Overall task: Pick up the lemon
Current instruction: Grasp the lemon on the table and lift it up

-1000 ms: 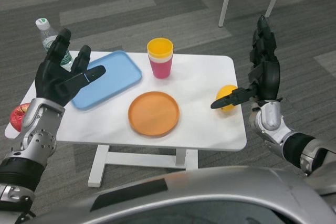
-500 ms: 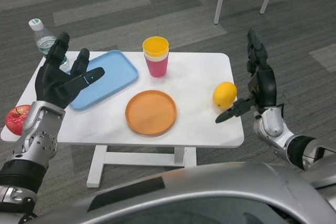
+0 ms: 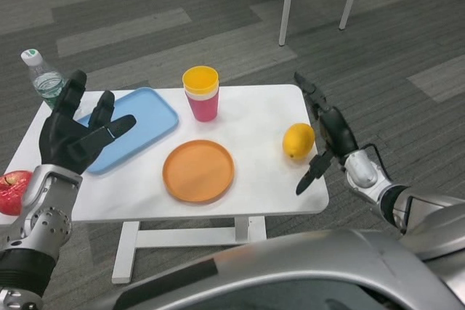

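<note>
The yellow lemon (image 3: pixel 298 140) lies near the right edge of the white table (image 3: pixel 254 179). My right hand (image 3: pixel 325 135) is just right of the lemon, low at the table's edge, fingers spread and holding nothing; whether it touches the lemon I cannot tell. My left hand (image 3: pixel 76 131) hovers over the table's left side with fingers apart, empty, partly covering the blue tray (image 3: pixel 138 125).
An orange plate (image 3: pixel 198 170) sits in the middle front. Stacked yellow and pink cups (image 3: pixel 201 92) stand behind it. A red apple (image 3: pixel 12 192) is at the left edge, a water bottle (image 3: pixel 44 79) at the back left. Chair legs (image 3: pixel 287 1) stand on the floor beyond.
The camera has tilted, shifting the whole picture. My right hand has dropped from raised above the table's right edge to low beside the lemon. The left hand stays open.
</note>
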Action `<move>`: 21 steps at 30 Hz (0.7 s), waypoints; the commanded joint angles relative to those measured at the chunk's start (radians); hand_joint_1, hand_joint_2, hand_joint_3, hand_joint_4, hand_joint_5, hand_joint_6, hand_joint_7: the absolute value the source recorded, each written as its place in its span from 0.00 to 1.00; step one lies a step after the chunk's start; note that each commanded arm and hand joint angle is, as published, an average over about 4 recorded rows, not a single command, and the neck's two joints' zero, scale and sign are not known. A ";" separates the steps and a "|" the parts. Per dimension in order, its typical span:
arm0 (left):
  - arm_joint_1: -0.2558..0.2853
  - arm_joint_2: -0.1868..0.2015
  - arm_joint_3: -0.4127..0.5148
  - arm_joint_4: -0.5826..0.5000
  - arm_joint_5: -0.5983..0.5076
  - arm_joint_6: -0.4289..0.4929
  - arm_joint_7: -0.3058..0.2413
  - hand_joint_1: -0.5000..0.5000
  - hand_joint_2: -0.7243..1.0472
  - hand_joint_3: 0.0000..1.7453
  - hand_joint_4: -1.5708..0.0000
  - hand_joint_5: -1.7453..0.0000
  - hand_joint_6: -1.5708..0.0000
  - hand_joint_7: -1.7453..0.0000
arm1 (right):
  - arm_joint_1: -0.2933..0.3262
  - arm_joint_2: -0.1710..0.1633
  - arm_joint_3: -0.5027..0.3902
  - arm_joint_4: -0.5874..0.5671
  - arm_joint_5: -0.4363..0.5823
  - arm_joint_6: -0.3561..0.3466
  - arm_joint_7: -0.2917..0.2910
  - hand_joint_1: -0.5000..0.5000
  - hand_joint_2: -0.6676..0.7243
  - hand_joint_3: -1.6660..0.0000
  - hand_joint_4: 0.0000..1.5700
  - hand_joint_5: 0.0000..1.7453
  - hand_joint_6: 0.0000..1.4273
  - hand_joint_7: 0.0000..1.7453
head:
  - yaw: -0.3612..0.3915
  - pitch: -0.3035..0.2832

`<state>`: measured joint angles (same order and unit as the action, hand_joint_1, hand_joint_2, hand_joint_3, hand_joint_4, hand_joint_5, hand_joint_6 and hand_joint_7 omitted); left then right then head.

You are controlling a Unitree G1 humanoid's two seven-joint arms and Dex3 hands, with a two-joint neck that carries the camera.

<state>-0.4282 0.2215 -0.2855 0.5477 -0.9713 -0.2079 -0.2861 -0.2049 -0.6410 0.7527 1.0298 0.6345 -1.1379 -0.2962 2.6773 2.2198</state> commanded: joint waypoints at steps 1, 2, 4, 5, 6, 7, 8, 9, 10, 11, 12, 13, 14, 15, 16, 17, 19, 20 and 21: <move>-0.012 -0.004 0.000 0.001 -0.002 -0.005 -0.007 1.00 0.95 0.05 1.00 1.00 1.00 0.96 | -0.028 0.033 -0.025 0.070 0.008 0.037 0.043 0.07 0.73 1.00 0.00 0.00 0.00 0.00 | -0.007 0.009; -0.011 -0.005 0.000 0.001 -0.002 -0.006 -0.007 1.00 0.95 0.05 1.00 1.00 1.00 0.96 | -0.034 0.042 -0.029 0.091 0.007 0.047 0.056 0.06 0.73 1.00 0.01 0.00 0.00 0.00 | -0.008 0.010; -0.011 -0.007 -0.001 0.001 -0.002 -0.007 -0.007 1.00 0.95 0.05 1.00 1.00 1.00 0.96 | -0.044 0.054 -0.038 0.124 0.007 0.066 0.080 0.04 0.75 1.00 0.02 0.00 0.00 0.00 | -0.012 0.017; -0.011 -0.007 -0.001 0.001 -0.002 -0.007 -0.007 1.00 0.95 0.05 1.00 1.00 1.00 0.96 | -0.047 0.058 -0.041 0.134 0.007 0.071 0.086 0.04 0.76 1.00 0.02 0.00 0.00 0.00 | -0.014 0.021; -0.011 -0.007 -0.001 0.001 -0.002 -0.008 -0.008 1.00 0.95 0.05 1.00 1.00 1.00 0.96 | -0.049 0.061 -0.043 0.144 0.007 0.076 0.091 0.04 0.77 1.00 0.03 0.00 0.00 0.00 | -0.016 0.025; -0.011 -0.008 -0.001 0.001 -0.002 -0.008 -0.008 1.00 0.95 0.05 1.00 1.00 1.00 0.96 | -0.050 0.063 -0.044 0.150 0.007 0.079 0.093 0.04 0.77 1.00 0.04 0.00 0.00 0.00 | -0.018 0.026; -0.011 -0.009 -0.001 0.001 -0.001 -0.008 -0.008 1.00 0.95 0.05 1.00 1.00 1.00 0.96 | -0.050 0.066 -0.045 0.157 0.007 0.082 0.095 0.04 0.77 1.00 0.05 0.00 0.00 0.00 | -0.020 0.028; -0.011 -0.009 -0.002 0.001 -0.001 -0.008 -0.008 1.00 0.95 0.05 1.00 1.00 1.00 0.96 | -0.052 0.067 -0.046 0.163 0.007 0.088 0.100 0.04 0.77 1.00 0.05 0.00 0.00 0.00 | -0.020 0.028; -0.011 -0.010 -0.002 0.001 -0.001 -0.008 -0.008 1.00 0.95 0.05 1.00 1.00 1.00 0.96 | -0.053 0.068 -0.048 0.169 0.007 0.094 0.105 0.04 0.77 1.00 0.05 0.00 0.00 0.00 | -0.020 0.031; -0.011 -0.010 -0.003 0.001 -0.002 -0.008 -0.008 1.00 0.95 0.05 1.00 1.00 1.00 0.96 | -0.054 0.069 -0.049 0.175 0.007 0.100 0.109 0.04 0.77 1.00 0.06 0.00 0.00 0.00 | -0.020 0.031; -0.011 -0.010 -0.004 0.001 -0.002 -0.008 -0.008 1.00 0.95 0.05 1.00 1.00 1.00 0.96 | -0.056 0.070 -0.050 0.181 0.007 0.106 0.112 0.04 0.77 1.00 0.07 0.00 0.00 0.00 | -0.020 0.033; -0.011 -0.011 -0.006 0.001 -0.002 -0.008 -0.008 1.00 0.95 0.04 1.00 1.00 1.00 0.96 | -0.057 0.070 -0.050 0.184 0.007 0.109 0.112 0.04 0.77 1.00 0.08 0.00 0.00 0.00 | -0.021 0.035; -0.011 -0.012 -0.007 0.001 -0.002 -0.008 -0.008 1.00 0.95 0.04 1.00 1.00 1.00 0.96 | -0.059 0.071 -0.051 0.188 0.007 0.114 0.112 0.04 0.77 1.00 0.09 0.00 0.00 0.00 | -0.023 0.035; -0.011 -0.013 -0.007 0.001 -0.002 -0.008 -0.008 1.00 0.95 0.04 1.00 1.00 1.00 0.96 | -0.060 0.071 -0.051 0.189 0.007 0.117 0.112 0.04 0.78 1.00 0.10 0.00 0.00 0.00 | -0.024 0.036; -0.011 -0.014 -0.007 0.001 -0.001 -0.008 -0.008 1.00 0.95 0.04 1.00 1.00 1.00 0.96 | -0.062 0.072 -0.051 0.191 0.007 0.120 0.112 0.04 0.80 1.00 0.10 0.00 0.00 0.00 | -0.028 0.038; -0.011 -0.015 -0.008 0.001 -0.001 -0.008 -0.008 1.00 0.95 0.05 1.00 1.00 1.00 0.96 | -0.063 0.072 -0.052 0.191 0.007 0.122 0.112 0.04 0.81 1.00 0.11 0.00 0.00 0.00 | -0.030 0.038; -0.011 -0.016 -0.011 0.001 -0.001 -0.009 -0.008 1.00 0.95 0.05 1.00 1.00 1.00 0.96 | -0.068 0.073 -0.052 0.193 0.007 0.127 0.112 0.04 0.82 1.00 0.12 0.00 0.00 0.00 | -0.034 0.040; -0.011 -0.017 -0.012 0.001 -0.001 -0.009 -0.008 1.00 0.95 0.05 1.00 1.00 1.00 0.96 | -0.072 0.073 -0.052 0.195 0.007 0.130 0.112 0.04 0.82 1.00 0.13 0.00 0.00 0.00 | -0.034 0.040; -0.011 -0.019 -0.013 0.001 -0.001 -0.010 -0.008 1.00 0.95 0.05 1.00 1.00 1.00 0.96 | -0.078 0.076 -0.051 0.199 0.007 0.134 0.112 0.04 0.82 1.00 0.14 0.00 0.00 0.00 | -0.037 0.043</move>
<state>-0.4285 0.2044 -0.2940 0.5481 -0.9712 -0.2084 -0.2869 -0.2560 -0.5750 0.7108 1.2202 0.6340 -1.0171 -0.1855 2.6423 2.2612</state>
